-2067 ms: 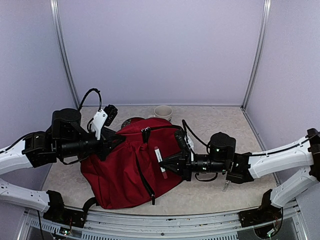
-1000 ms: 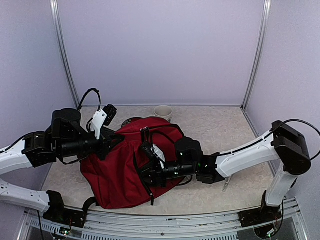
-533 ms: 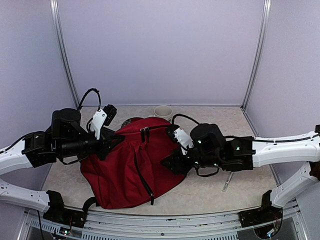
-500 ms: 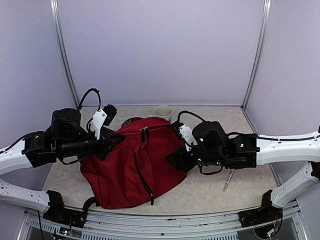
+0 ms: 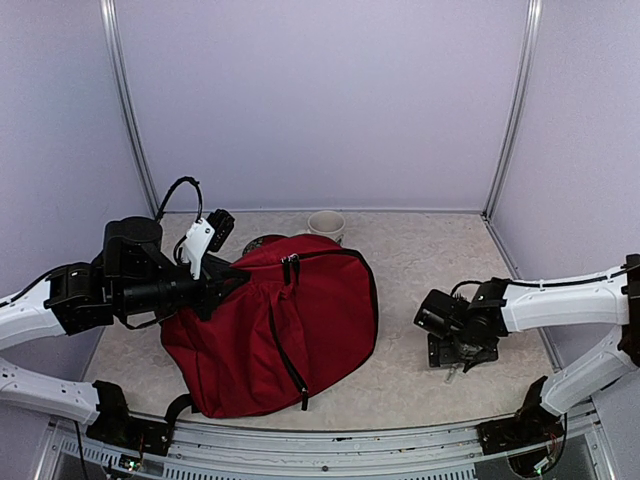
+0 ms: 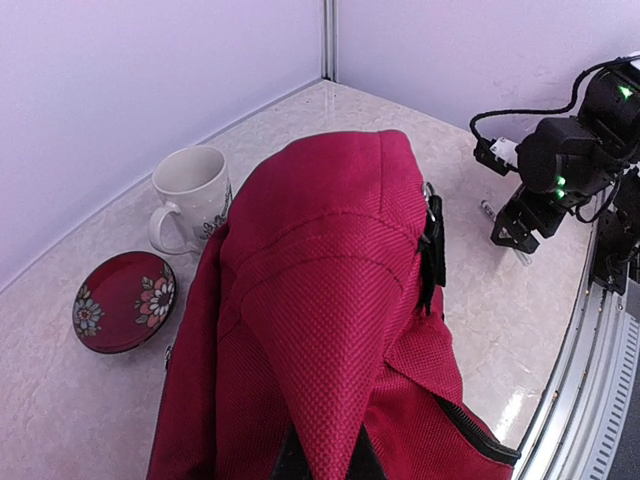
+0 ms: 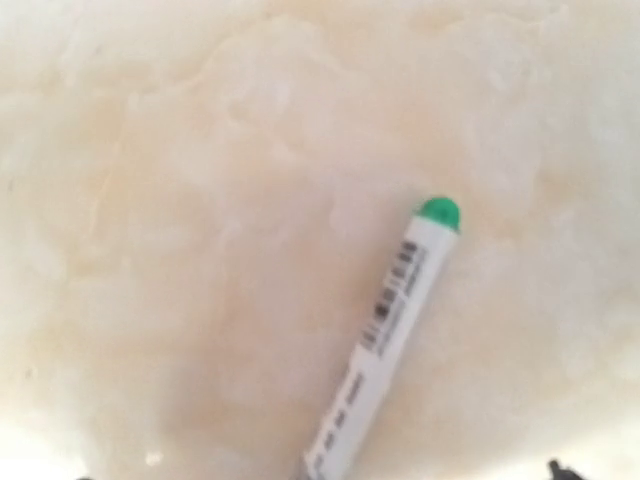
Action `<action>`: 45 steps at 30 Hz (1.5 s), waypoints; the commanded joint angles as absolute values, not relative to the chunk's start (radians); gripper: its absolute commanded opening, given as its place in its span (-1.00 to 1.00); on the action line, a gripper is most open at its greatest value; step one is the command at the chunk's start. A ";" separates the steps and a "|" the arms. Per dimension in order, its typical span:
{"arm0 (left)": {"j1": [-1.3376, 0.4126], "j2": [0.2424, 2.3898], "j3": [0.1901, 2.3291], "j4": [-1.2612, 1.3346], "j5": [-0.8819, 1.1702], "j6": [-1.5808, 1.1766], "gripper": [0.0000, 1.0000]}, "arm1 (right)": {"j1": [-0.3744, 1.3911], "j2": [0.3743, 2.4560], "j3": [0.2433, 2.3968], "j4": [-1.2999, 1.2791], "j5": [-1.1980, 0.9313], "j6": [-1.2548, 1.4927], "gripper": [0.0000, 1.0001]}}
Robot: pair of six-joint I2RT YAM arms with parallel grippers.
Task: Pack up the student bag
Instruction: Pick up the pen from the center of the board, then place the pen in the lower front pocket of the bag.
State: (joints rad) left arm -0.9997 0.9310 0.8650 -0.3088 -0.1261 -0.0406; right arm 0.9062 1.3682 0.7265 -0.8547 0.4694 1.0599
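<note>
The student bag [image 5: 270, 330] is a large dark-red backpack lying on the table left of centre, its black zipper running down the front. My left gripper [image 5: 222, 283] is shut on a pinched fold of the bag's upper edge [image 6: 330, 300] and holds it raised. My right gripper [image 5: 458, 358] points down at the table to the right of the bag, open, with its jaws wide apart. Under it lies a white marker [image 7: 385, 340] with a green cap, flat on the table and not held.
A white mug [image 5: 326, 224] stands at the back wall behind the bag. A small red floral dish [image 6: 124, 300] lies beside it, partly hidden by the bag in the top view. Walls close three sides; a metal rail [image 5: 330, 440] runs along the front.
My right gripper drew back from the bag, swung right and down over the marker on the table, and opened wide. The left gripper and the bag stayed put.
</note>
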 commanded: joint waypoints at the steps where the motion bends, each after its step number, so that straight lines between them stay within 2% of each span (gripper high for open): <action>1: -0.994 0.910 0.864 -0.165 -0.113 -0.036 -1.00 | 0.797 1.301 0.634 -0.664 0.367 0.996 0.89; 6: -0.994 0.903 0.864 -0.172 -0.117 -0.038 -1.00 | 0.713 1.284 0.530 -0.516 0.257 0.952 0.76; 9: -0.994 0.896 0.863 -0.173 -0.122 -0.035 -1.00 | 0.684 1.304 0.504 -0.478 0.212 0.913 0.56; 12: -0.994 0.895 0.863 -0.172 -0.122 -0.036 -1.00 | 0.681 1.334 0.516 -0.472 0.178 0.884 0.11; 18: -0.993 0.891 0.862 -0.173 -0.121 -0.038 -1.00 | 0.681 1.348 0.544 -0.475 0.140 0.837 -1.00; 24: -0.994 0.894 0.864 -0.173 -0.121 -0.039 -1.00 | 0.683 1.243 0.608 -0.438 0.077 0.711 -1.00; 28: -0.993 0.900 0.859 -0.164 -0.129 -0.039 -1.00 | 0.711 1.101 0.588 -0.187 -0.073 0.636 -1.00; 33: -0.992 0.902 0.859 -0.159 -0.143 -0.047 -1.00 | 0.843 1.071 0.599 0.075 -0.181 0.546 -1.00; 39: -0.991 0.905 0.857 -0.157 -0.144 -0.049 -1.00 | 1.121 1.189 0.655 0.433 -0.234 0.343 -1.00; 45: -0.989 0.912 0.860 -0.143 -0.129 -0.057 -1.00 | 1.181 1.471 0.773 0.651 -0.296 0.290 -1.00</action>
